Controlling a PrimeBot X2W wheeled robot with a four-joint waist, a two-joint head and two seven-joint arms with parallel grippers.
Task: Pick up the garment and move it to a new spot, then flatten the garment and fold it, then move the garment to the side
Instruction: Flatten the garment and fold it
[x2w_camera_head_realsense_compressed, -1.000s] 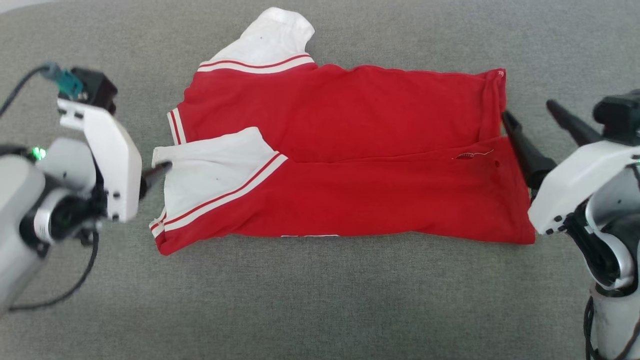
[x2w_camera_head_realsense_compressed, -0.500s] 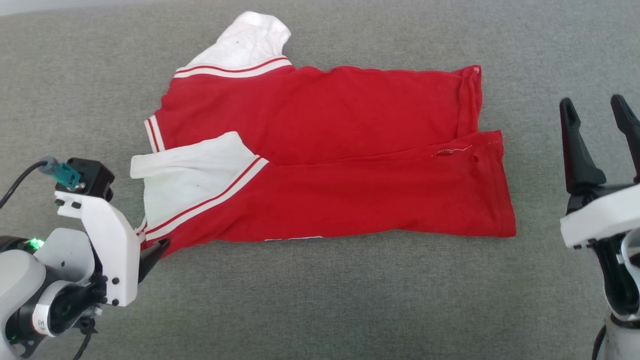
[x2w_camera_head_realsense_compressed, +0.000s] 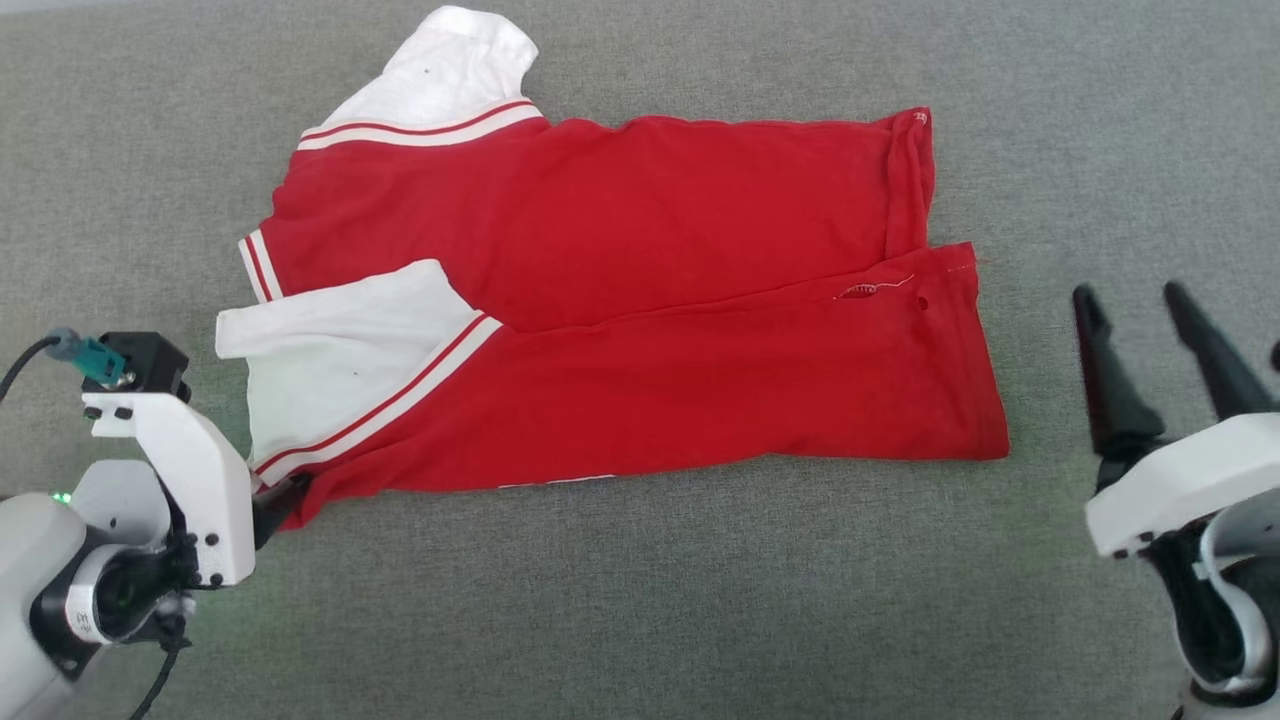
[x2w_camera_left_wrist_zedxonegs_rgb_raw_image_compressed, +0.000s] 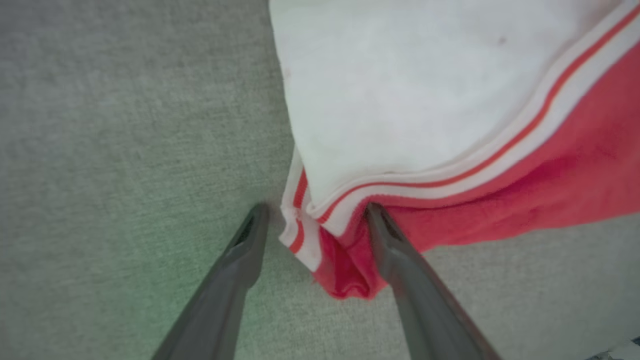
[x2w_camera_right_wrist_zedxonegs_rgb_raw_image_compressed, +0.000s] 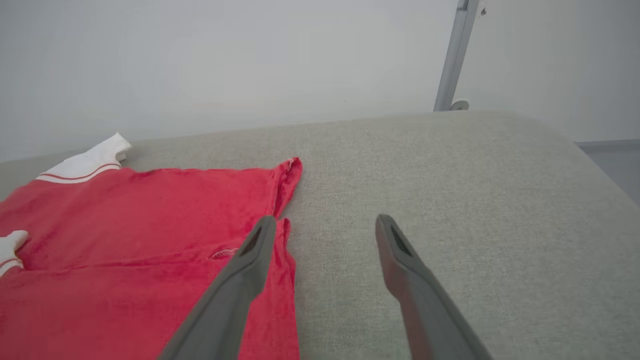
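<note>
**Position.** The garment (x2w_camera_head_realsense_compressed: 620, 300) lies flat on the grey surface (x2w_camera_head_realsense_compressed: 640, 610), near its middle. Its two long sides are turned inward and meet along a slanted line. A white panel (x2w_camera_head_realsense_compressed: 340, 350) sits at the left end, and a white flap (x2w_camera_head_realsense_compressed: 440, 60) sticks out at the far edge.

**Left gripper** (x2w_camera_left_wrist_zedxonegs_rgb_raw_image_compressed: 316, 209). The jaws are wide open and straddle the near-left corner (x2w_camera_left_wrist_zedxonegs_rgb_raw_image_compressed: 340, 280). One finger rests on bare surface beside the trim. The other lies against the red cloth. Nothing is clamped.

**Right gripper** (x2w_camera_head_realsense_compressed: 1130, 295). The jaws are wide and hold nothing. It stands apart from the hem (x2w_camera_head_realsense_compressed: 985, 400), over bare surface.

**Risks noted.**
- The corner appears to be several layers thick. A shallow close may catch the striped trim or the top layer alone, and the lower layers would then peel away and open the fold.
- The finger on the cloth may push the corner forward as it closes, so the edge bunches instead of entering the jaws.
- With the right gripper off the hem, a lift from the left alone would drag the far end, and the turned-in sides would likely slide apart.
- A loose thread and a small hole (x2w_camera_head_realsense_compressed: 880, 290) sit near the hem. A right finger coming in there could snag.
- The protruding flap is unsecured and would likely trail or flop in any move.
</note>
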